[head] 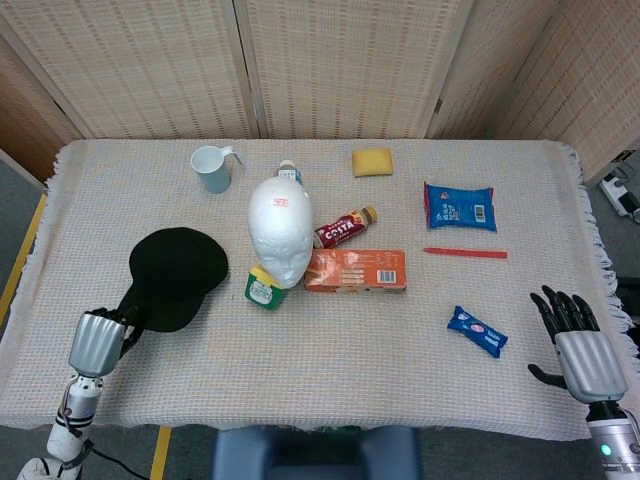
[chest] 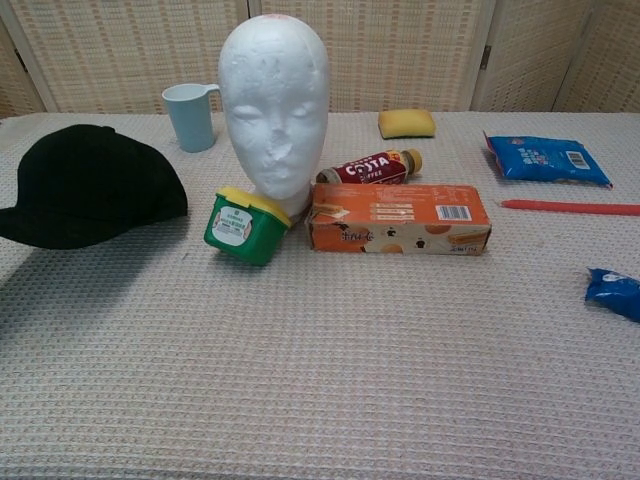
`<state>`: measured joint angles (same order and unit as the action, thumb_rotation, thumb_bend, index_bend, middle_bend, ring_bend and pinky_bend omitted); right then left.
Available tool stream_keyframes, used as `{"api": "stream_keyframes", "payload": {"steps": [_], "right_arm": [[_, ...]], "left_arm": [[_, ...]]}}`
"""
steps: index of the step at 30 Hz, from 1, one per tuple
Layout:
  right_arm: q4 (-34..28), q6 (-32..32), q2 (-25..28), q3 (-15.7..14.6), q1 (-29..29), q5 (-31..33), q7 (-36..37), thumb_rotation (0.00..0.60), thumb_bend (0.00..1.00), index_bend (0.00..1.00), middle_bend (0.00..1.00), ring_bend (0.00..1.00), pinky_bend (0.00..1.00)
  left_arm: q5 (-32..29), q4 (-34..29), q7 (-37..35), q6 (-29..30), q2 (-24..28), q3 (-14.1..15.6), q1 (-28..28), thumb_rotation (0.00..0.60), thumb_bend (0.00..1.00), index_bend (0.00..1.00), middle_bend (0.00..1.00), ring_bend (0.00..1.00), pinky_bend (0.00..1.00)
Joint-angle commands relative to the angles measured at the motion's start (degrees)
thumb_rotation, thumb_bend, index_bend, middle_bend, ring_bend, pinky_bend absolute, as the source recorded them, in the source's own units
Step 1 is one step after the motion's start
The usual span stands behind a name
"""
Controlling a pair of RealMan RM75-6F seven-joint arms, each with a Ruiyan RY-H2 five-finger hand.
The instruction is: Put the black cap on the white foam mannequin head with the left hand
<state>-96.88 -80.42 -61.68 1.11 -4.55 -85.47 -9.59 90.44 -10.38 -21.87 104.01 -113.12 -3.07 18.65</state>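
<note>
The black cap [head: 177, 276] hangs slightly above the table at the left, casting a shadow in the chest view, black cap [chest: 92, 186]. My left hand [head: 100, 338] grips its brim at the near-left edge; the hand is outside the chest view. The white foam mannequin head [head: 281, 229] stands upright at the table's middle, to the right of the cap, white foam mannequin head [chest: 274, 108]. My right hand [head: 577, 340] hovers open at the near-right corner, holding nothing.
A green tub with a yellow lid [chest: 243, 225] leans against the head's base. An orange box [chest: 398, 217], a Costa bottle [chest: 368, 167], a light blue cup [chest: 191, 117], a yellow sponge [chest: 406, 123], blue packets [head: 459, 205] [head: 477, 331] and a red stick [head: 465, 253] lie around.
</note>
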Motion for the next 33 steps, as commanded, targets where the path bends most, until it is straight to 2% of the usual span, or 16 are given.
{"api": "stream_keyframes", "payload": {"steps": [1,8,19,26,33], "right_arm": [[-0.1,0.2,0.1,-0.1,-0.1,0.0,0.1,0.6,0.06,0.0,0.0,0.0,0.0],[-0.7,-0.1,0.5,-0.4,0.1,-0.5,0.4,0.6,0.06,0.0,0.0,0.0,0.0],[-1.3,-0.4,1.3,-0.6,0.3,-0.9,1.1,0.6,0.06,0.0,0.0,0.0,0.0],[-1.8,-0.2,2.1,-0.6,0.3,-0.7,2.0,0.6,0.06,0.0,0.0,0.0,0.0],[-1.9,0.7,3.2,-0.4,0.2,0.5,3.6,0.6,0.06,0.0,0.0,0.0,0.0]], "left_arm": [[-2.3,-2.2,-1.2,4.2,2.0,-3.0,2.6,0.6,0.52,0.67,1.0,0.99,1.0],[-6.0,-7.8,-1.8,7.0,4.5,-8.0,6.4,0.6,0.54,0.67,1.0,0.99,1.0],[-10.2,-17.1,2.1,4.9,8.0,-15.2,14.9,0.6,0.54,0.67,1.0,0.99,1.0],[-8.9,-24.3,8.3,4.1,8.9,-16.9,21.2,0.6,0.55,0.67,1.0,0.99,1.0],[-6.9,-29.4,14.2,2.5,7.6,-17.0,25.9,0.6,0.55,0.67,1.0,0.99,1.0]]}}
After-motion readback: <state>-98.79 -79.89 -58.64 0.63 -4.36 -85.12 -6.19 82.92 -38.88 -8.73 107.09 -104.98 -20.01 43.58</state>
